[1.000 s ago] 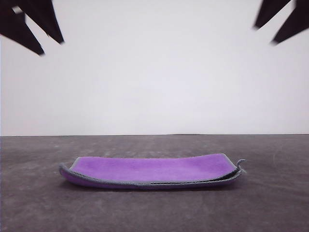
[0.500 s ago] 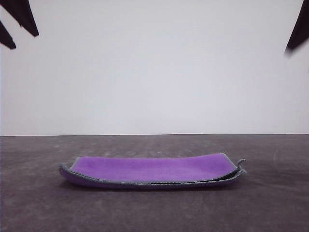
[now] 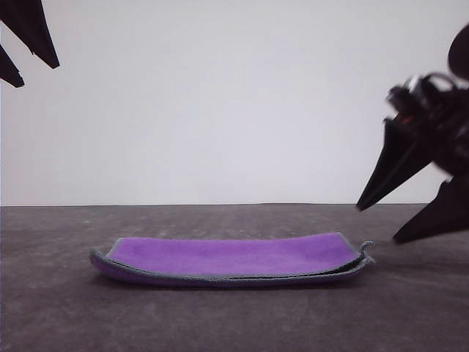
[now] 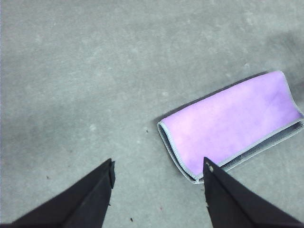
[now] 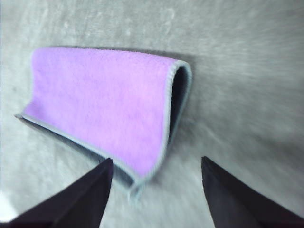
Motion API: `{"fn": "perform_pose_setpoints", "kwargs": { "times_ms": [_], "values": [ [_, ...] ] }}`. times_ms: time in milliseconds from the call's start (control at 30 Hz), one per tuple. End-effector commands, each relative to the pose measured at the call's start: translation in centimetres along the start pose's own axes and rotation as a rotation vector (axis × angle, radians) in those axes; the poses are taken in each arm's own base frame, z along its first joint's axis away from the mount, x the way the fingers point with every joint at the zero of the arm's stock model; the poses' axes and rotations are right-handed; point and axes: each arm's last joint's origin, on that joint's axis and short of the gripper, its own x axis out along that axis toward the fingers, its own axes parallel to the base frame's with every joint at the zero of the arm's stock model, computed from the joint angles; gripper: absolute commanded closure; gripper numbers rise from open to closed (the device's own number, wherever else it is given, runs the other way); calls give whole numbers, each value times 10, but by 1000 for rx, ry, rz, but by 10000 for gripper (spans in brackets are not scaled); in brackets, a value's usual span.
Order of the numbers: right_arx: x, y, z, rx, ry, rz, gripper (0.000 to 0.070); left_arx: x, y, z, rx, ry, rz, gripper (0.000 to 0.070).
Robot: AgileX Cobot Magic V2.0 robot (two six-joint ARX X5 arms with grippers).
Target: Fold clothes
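The clothes are one small cloth folded in half on the dark table, purple face up, grey edging along its rim. My right gripper hangs open just right of the cloth's right end, low over the table. In the right wrist view the cloth lies ahead of the open right gripper, its open corner nearest. My left gripper is high at the upper left, open. The left wrist view shows the cloth well ahead of the spread fingers, off to one side.
The dark grey table runs back to a white wall. Bare tabletop surrounds the cloth on all sides.
My right gripper has dropped from the upper right corner to just beside the cloth's right end. The left gripper has drifted out to the upper left. The cloth has not moved.
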Motion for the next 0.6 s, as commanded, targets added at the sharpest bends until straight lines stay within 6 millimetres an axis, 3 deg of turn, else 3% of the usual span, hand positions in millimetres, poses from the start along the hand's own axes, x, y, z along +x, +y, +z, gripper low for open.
{"fn": "perform_pose_setpoints", "kwargs": {
  "times_ms": [0, 333, 567],
  "values": [
    [9, -4, 4, 42, 11, 27, 326, 1, 1, 3, -6, -4, 1, 345],
    [37, -7, 1, 56, 70, 55, 333, 1, 1, 3, -11, -6, 1, 346],
    [40, -3, 1, 40, 67, 60, 624, 1, 0, 3, -12, -6, -2, 346]
  ]
}}
